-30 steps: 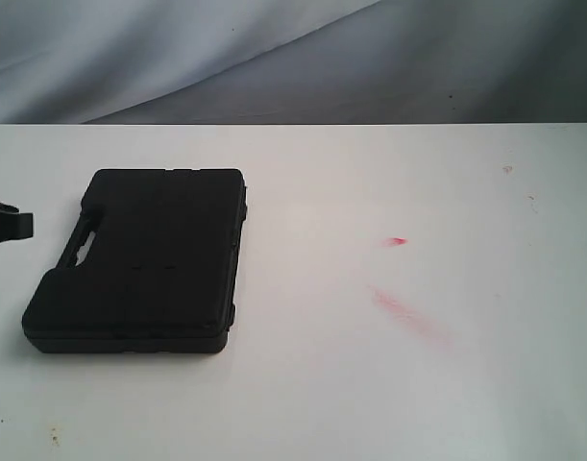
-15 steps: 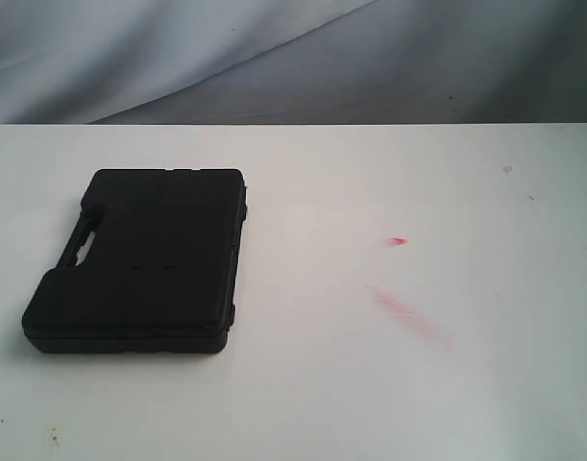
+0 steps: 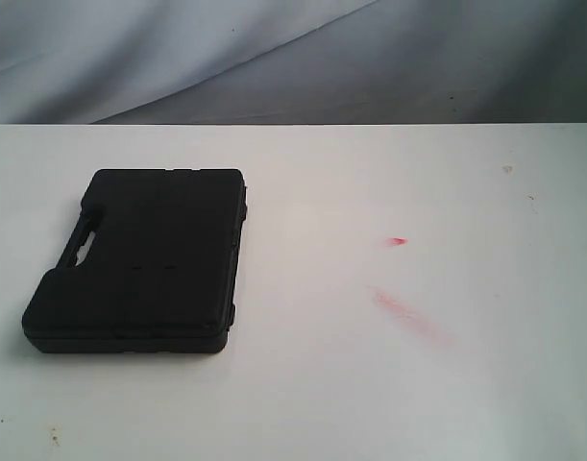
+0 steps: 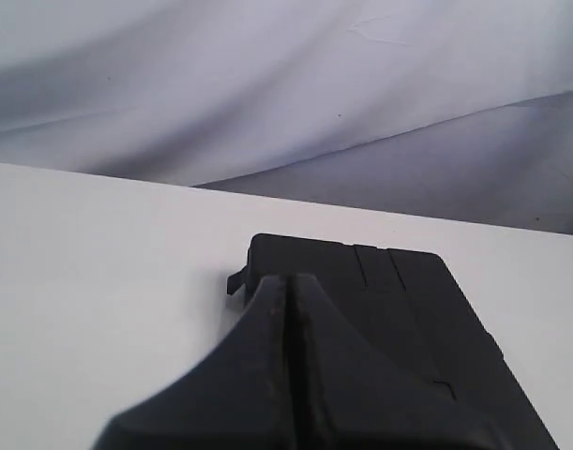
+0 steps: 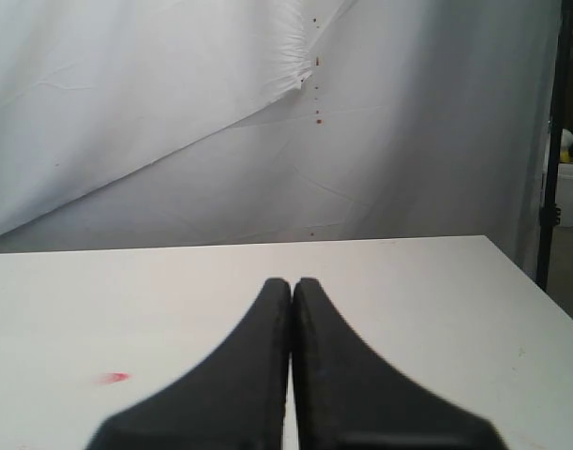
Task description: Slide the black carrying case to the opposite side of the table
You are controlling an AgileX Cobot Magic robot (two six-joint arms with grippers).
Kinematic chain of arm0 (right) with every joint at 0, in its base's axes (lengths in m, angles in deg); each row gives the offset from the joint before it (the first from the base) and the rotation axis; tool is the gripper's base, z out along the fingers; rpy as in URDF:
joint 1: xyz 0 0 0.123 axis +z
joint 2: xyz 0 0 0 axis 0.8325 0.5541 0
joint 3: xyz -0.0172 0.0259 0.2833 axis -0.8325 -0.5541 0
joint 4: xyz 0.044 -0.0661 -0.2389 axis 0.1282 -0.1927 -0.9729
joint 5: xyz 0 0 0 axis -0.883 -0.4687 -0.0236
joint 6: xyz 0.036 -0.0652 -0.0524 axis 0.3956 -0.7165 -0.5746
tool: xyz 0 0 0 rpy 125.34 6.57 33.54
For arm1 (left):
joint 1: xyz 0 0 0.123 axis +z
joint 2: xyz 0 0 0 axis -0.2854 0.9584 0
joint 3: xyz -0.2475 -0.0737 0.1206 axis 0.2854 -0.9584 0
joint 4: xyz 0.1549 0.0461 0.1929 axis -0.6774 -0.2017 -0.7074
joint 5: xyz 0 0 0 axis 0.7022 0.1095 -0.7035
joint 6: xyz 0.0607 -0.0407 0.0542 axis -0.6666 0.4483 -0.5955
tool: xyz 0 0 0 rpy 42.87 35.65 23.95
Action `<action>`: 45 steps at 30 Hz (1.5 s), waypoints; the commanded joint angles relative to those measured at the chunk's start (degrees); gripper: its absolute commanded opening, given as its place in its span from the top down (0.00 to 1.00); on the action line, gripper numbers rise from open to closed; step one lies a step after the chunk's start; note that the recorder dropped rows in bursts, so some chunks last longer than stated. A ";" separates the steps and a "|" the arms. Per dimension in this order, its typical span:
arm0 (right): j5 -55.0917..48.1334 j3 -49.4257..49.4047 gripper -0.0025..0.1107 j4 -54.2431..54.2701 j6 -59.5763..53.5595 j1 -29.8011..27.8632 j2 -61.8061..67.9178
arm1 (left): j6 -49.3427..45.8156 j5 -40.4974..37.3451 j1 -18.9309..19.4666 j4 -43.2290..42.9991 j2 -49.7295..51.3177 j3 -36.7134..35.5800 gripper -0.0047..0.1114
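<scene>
The black case (image 3: pixel 144 259) lies flat on the left part of the white table (image 3: pixel 389 384), its handle slot toward the left edge. Neither gripper shows in the exterior view. In the left wrist view my left gripper (image 4: pixel 288 281) is shut with nothing between its fingers, and the case (image 4: pixel 408 300) lies just beyond and beside the tips, part of its handle sticking out near its corner. My right gripper (image 5: pixel 292 283) is shut and empty over bare table (image 5: pixel 436 309); the case is out of sight in that view.
Red smears (image 3: pixel 408 315) and a small red mark (image 3: pixel 396 241) stain the table right of centre; the red mark (image 5: pixel 114 378) also shows in the right wrist view. A grey-white cloth backdrop (image 3: pixel 274 58) hangs behind the far edge.
Two seconds ago a dark part of the left arm showed at the left edge of the exterior view; it has withdrawn out of frame. The case has not moved.
</scene>
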 commanded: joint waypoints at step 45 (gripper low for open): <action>0.20 -0.21 0.98 0.40 -0.10 -0.47 -0.37 | 0.36 -6.77 -0.47 -5.66 -18.45 -5.31 0.96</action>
